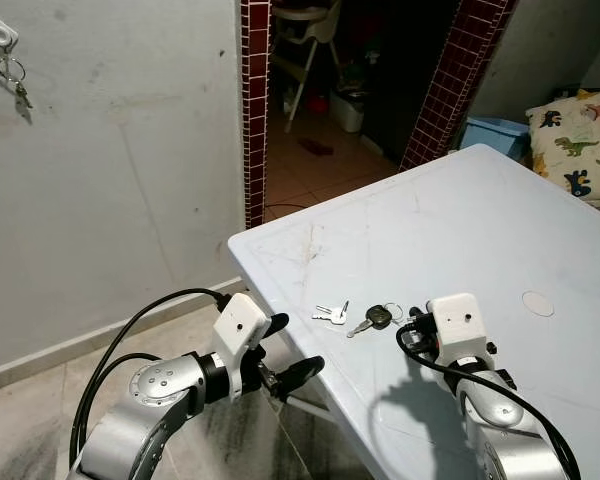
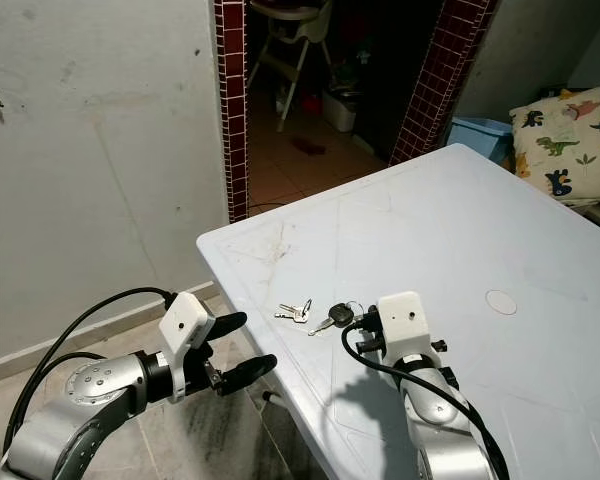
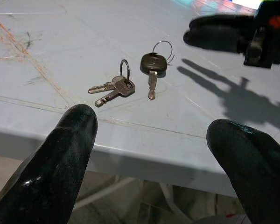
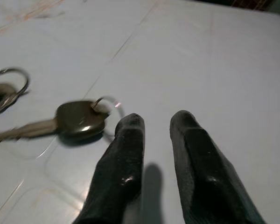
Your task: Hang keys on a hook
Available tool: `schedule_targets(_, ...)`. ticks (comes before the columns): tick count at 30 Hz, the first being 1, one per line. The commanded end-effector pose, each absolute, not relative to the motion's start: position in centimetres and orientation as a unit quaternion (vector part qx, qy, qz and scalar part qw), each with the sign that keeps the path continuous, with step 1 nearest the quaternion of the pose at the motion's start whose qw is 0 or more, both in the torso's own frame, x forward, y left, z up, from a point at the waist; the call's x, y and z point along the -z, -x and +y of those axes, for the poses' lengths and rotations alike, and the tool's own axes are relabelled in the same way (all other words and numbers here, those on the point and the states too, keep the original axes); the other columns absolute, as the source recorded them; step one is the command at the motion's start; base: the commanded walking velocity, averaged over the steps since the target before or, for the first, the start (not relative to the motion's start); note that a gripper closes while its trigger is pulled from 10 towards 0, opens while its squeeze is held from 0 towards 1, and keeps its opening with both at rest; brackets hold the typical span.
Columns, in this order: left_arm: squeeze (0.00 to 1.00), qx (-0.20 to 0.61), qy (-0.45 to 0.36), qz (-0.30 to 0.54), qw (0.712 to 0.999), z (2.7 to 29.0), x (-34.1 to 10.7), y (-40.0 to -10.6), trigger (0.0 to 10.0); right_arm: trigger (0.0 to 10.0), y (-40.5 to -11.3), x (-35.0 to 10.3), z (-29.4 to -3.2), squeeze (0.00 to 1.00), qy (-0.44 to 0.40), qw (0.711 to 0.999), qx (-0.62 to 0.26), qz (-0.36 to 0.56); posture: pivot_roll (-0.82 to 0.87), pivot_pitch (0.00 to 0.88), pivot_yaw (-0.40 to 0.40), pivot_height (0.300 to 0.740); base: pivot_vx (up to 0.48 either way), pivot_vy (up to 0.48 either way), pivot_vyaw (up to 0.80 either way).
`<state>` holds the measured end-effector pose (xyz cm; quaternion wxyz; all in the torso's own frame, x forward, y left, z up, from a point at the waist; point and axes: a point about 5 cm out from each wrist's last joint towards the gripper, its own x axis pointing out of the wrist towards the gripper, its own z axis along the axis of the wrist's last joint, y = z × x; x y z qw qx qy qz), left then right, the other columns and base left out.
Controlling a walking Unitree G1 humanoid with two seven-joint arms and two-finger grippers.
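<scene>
A black-headed key and two silver keys are laid side by side on the white table, near its edge. The left gripper is held just off that edge, fingers wide apart and empty. The right gripper is held above the table beside the black-headed key, fingers narrowly parted, gripping nothing.

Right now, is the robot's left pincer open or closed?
Open. The left pincer has its two black fingers spread wide apart at the table edge, holding nothing.
</scene>
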<state>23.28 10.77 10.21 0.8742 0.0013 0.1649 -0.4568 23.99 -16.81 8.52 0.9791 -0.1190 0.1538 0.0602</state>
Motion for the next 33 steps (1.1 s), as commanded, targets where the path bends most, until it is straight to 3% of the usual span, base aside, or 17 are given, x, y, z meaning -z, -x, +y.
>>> schedule_targets(1,0.00,0.457,-0.005,0.161,0.875,10.6,-10.3,-23.4,10.0,10.0,-23.7,-8.5,-16.5,1.00,0.113,0.978,-0.073,0.160,0.05,0.000,-0.097,0.740,0.000,0.000,0.00)
schedule_targets(18,0.00,0.456,-0.004,0.159,0.875,10.5,-10.4,-23.3,10.0,10.0,-24.0,-7.4,-15.6,1.00,0.112,0.971,-0.097,0.189,0.05,0.000,-0.100,0.740,0.000,0.000,0.00)
schedule_targets(19,0.00,0.456,-0.004,0.159,0.875,10.5,-10.4,-23.3,10.0,10.0,-24.1,-7.4,-15.6,0.85,0.113,0.971,-0.097,0.190,0.05,0.000,-0.100,0.740,0.000,0.000,0.00)
schedule_targets(20,0.00,0.456,-0.004,0.159,0.875,10.5,-10.4,-23.3,10.0,10.0,-24.1,-7.4,-15.6,0.53,0.113,0.970,-0.097,0.190,0.05,0.000,-0.101,0.740,0.000,0.000,0.00)
schedule_targets(21,0.00,0.457,-0.004,0.159,0.875,10.5,-10.4,-23.3,10.0,10.0,-24.1,-7.4,-15.6,0.53,0.113,0.970,-0.097,0.190,0.05,0.000,-0.101,0.740,0.000,0.000,0.00)
schedule_targets(22,0.00,0.457,-0.004,0.159,0.875,10.5,-10.4,-23.3,10.0,10.0,-24.1,-7.4,-15.6,0.00,0.112,0.970,-0.097,0.190,0.05,0.000,-0.101,0.740,0.000,0.000,0.00)
schedule_targets(31,0.00,0.460,-0.003,0.158,0.874,10.4,-10.4,-23.3,10.0,10.0,-25.1,-7.3,-15.7,0.00,0.076,0.972,-0.109,0.193,0.06,0.000,-0.102,0.740,0.000,0.000,0.00)
schedule_targets(33,0.00,0.459,-0.003,0.158,0.874,10.4,-10.4,-23.3,10.0,9.4,-25.3,-7.3,-15.8,0.00,0.074,0.972,-0.111,0.195,0.06,0.000,-0.102,0.740,0.000,0.000,0.00)
